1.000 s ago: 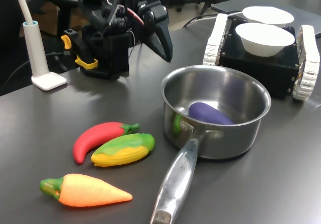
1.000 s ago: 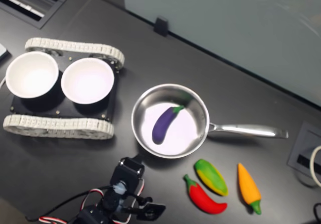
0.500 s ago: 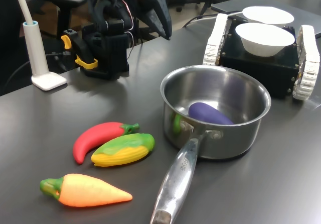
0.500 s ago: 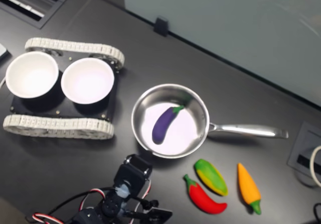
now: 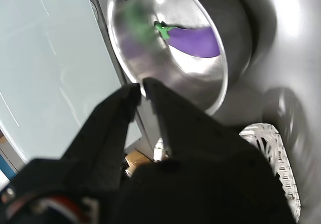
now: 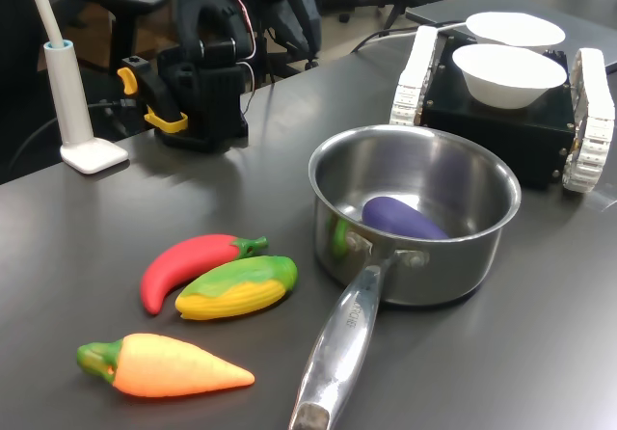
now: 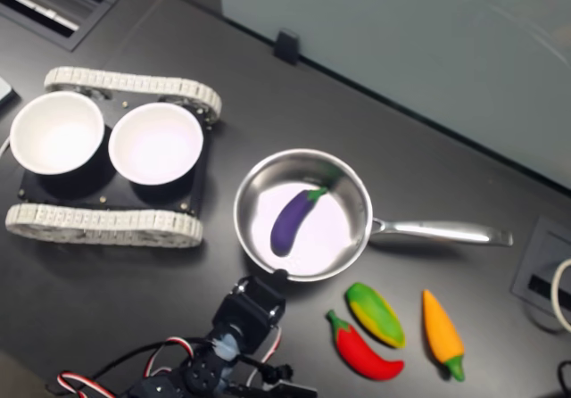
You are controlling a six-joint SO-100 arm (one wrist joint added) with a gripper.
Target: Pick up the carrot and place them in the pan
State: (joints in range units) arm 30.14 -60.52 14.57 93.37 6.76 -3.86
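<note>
The carrot (image 6: 164,365) is orange with a green stem end and lies alone on the dark table, near the first exterior view's lower left. In the second exterior view the carrot (image 7: 442,331) lies below the pan's long handle (image 7: 442,232). The steel pan (image 6: 482,228) stands mid-table with a purple toy eggplant (image 6: 403,218) inside. My black gripper (image 5: 141,87) hangs above the table just short of the pan's rim (image 5: 223,58), its fingers closed together and holding nothing. From above, the gripper (image 7: 278,278) points at the pan (image 7: 357,193) and is far from the carrot.
A red chili (image 6: 188,264) and a yellow-green corn (image 6: 236,285) lie between the carrot and the pan. Two white bowls (image 6: 506,73) sit on a black tracked vehicle (image 6: 588,121) behind the pan. The arm's base (image 6: 202,93) and a white lamp stand (image 6: 82,141) are at the back left.
The arm has lifted and reached forward. The gripper rose toward the first exterior view's top and moved closer to the pan's rim in the second exterior view. No object has moved.
</note>
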